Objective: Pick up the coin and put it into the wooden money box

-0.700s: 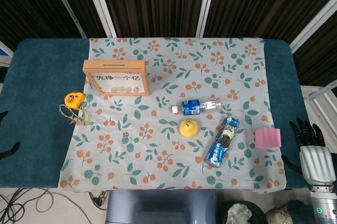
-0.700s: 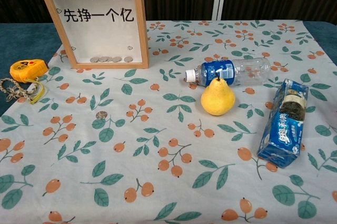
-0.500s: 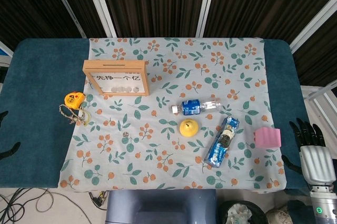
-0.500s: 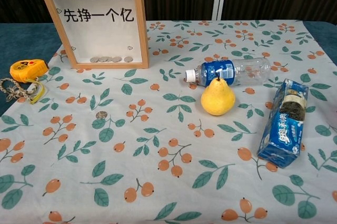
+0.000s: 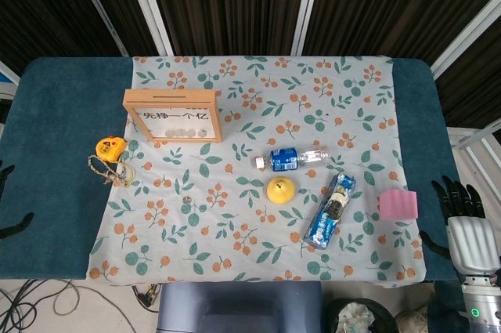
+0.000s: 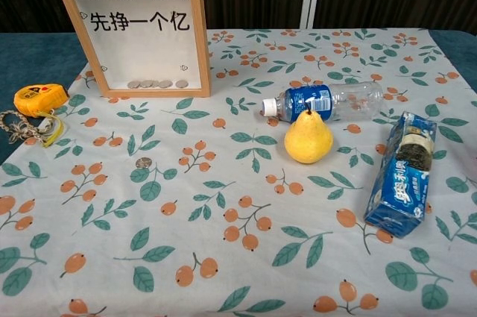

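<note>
A small coin (image 5: pixel 186 200) lies flat on the floral cloth, left of centre; the chest view shows the coin (image 6: pixel 143 162) in front of the box. The wooden money box (image 5: pixel 172 114) stands upright at the back left, with a slot on top and several coins behind its window (image 6: pixel 138 30). My right hand (image 5: pixel 468 231) hovers off the table's right edge, fingers spread, holding nothing. Only dark fingertips of my left hand (image 5: pixel 11 228) show at the far left edge, apart and empty. Both hands are far from the coin.
A yellow tape measure (image 5: pixel 110 149) with a cord lies left of the coin. A water bottle (image 5: pixel 291 158), a pear (image 5: pixel 281 189), a blue biscuit pack (image 5: pixel 329 210) and a pink sponge (image 5: pixel 398 204) lie on the right half.
My right hand has stayed where it was. Nothing on the table has moved.
</note>
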Action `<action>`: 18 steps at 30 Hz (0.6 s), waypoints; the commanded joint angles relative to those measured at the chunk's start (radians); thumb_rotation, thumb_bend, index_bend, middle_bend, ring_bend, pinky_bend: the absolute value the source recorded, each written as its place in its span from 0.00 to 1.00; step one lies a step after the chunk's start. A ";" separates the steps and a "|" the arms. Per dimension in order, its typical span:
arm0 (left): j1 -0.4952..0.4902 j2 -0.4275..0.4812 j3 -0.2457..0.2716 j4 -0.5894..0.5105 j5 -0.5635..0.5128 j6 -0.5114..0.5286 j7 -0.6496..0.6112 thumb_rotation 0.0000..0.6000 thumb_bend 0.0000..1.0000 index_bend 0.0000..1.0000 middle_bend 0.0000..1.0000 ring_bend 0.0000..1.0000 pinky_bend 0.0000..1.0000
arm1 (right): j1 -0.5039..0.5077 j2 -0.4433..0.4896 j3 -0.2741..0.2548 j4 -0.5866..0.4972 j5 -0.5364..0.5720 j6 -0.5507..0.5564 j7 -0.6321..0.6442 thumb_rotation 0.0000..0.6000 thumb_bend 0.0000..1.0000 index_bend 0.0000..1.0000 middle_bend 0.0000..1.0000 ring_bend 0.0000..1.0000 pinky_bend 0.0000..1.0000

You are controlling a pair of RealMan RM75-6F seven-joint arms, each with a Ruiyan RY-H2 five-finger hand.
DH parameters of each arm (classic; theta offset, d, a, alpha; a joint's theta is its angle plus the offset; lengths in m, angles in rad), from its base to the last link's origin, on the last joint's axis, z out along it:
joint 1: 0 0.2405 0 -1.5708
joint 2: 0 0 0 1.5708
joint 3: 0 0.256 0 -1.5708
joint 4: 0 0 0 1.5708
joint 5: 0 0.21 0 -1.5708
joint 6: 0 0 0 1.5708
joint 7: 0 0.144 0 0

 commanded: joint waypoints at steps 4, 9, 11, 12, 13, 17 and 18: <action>-0.010 0.009 0.001 -0.016 0.010 -0.018 -0.021 1.00 0.19 0.11 0.00 0.00 0.00 | 0.000 -0.001 0.000 -0.001 0.002 -0.002 -0.002 1.00 0.30 0.08 0.00 0.00 0.00; -0.074 0.022 -0.019 -0.052 0.020 -0.090 -0.006 1.00 0.16 0.11 0.00 0.00 0.00 | 0.000 -0.002 -0.001 0.000 0.000 -0.002 -0.008 1.00 0.30 0.08 0.00 0.00 0.00; -0.126 0.034 -0.034 -0.074 0.003 -0.167 0.017 1.00 0.16 0.11 0.00 0.00 0.00 | 0.000 -0.001 -0.001 -0.002 0.003 -0.002 -0.012 1.00 0.30 0.08 0.00 0.00 0.00; -0.156 0.039 -0.042 -0.084 -0.002 -0.207 0.035 1.00 0.15 0.11 0.00 0.00 0.00 | -0.001 -0.001 0.000 -0.003 0.005 -0.002 -0.014 1.00 0.30 0.08 0.00 0.00 0.00; -0.187 0.042 -0.050 -0.093 -0.011 -0.248 0.054 1.00 0.14 0.11 0.00 0.00 0.00 | -0.001 0.000 0.000 -0.004 0.006 -0.001 -0.014 1.00 0.30 0.08 0.00 0.00 0.00; -0.308 0.041 -0.081 -0.140 -0.070 -0.403 0.144 1.00 0.13 0.12 0.00 0.00 0.00 | -0.002 0.001 0.002 -0.007 0.010 0.000 -0.017 1.00 0.30 0.08 0.00 0.00 0.00; -0.337 0.035 -0.089 -0.149 -0.091 -0.438 0.160 1.00 0.13 0.12 0.00 0.00 0.00 | -0.003 0.002 0.002 -0.008 0.011 -0.001 -0.018 1.00 0.30 0.08 0.00 0.00 0.00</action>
